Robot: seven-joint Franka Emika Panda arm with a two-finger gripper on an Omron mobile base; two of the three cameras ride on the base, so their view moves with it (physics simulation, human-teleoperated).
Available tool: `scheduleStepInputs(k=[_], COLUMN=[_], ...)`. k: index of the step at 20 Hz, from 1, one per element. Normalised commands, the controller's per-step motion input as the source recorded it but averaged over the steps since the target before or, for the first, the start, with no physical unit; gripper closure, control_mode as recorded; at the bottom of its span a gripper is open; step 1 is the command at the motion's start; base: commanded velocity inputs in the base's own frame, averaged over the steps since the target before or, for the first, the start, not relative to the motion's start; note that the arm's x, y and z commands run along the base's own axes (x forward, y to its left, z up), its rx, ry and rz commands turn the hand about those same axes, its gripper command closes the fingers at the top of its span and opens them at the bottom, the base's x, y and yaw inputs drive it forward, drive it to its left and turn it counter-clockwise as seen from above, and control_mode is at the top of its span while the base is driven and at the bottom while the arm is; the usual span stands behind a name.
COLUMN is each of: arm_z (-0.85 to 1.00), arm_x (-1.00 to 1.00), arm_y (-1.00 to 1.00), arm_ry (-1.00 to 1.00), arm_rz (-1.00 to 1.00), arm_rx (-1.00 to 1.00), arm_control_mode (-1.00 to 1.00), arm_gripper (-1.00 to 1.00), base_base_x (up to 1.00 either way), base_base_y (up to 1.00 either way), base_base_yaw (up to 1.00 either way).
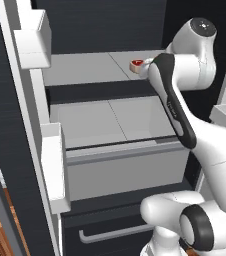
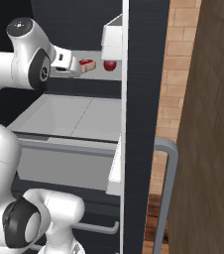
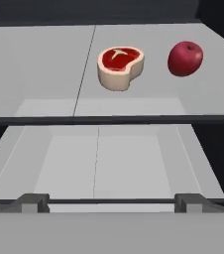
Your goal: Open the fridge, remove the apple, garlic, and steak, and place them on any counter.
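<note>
**Reaching into the open fridge for the steak**

The fridge (image 1: 20, 150) stands open. On its shelf (image 3: 39, 59) the steak (image 3: 120, 67) lies at 12 o'clock in the hand view, the apple (image 3: 185, 58) just beside it at 2 o'clock. The gripper (image 2: 70, 65) hovers short of the steak, fingers spread, holding nothing. Next it likely must advance, straddle the steak and close. No garlic is visible.

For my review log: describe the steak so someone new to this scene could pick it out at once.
Look inside the open fridge, on the grey shelf above the big white drawer. The steak lies there beside the apple; it is flat, red-topped with a cream rim, not round and glossy.
</note>
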Motion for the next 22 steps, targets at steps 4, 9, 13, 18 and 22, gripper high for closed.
scheduleStepInputs(k=[4, 9, 13, 18, 22], arm_z=[0.0, 0.0, -0.01, -0.01, -0.09], arm_x=[0.53, 0.48, 0.39, 0.29, 0.15], arm_y=[0.0, 0.0, 0.0, 0.0, 0.0], arm_ry=[0.0, 0.0, 0.0, 0.0, 0.0], arm_rz=[0.0, 0.0, 0.0, 0.0, -0.02], arm_rx=[0.0, 0.0, 0.0, 0.0, 0.0], arm_control_mode=[-1.0, -1.0, -1.0, -1.0, -1.0], arm_gripper=[-1.0, -1.0, -1.0, -1.0, -1.0], base_base_x=[0.0, 0.0, 0.0, 0.0, 0.0], base_base_y=[0.0, 0.0, 0.0, 0.0, 0.0], base_base_yaw=[0.0, 0.0, 0.0, 0.0, 0.0])
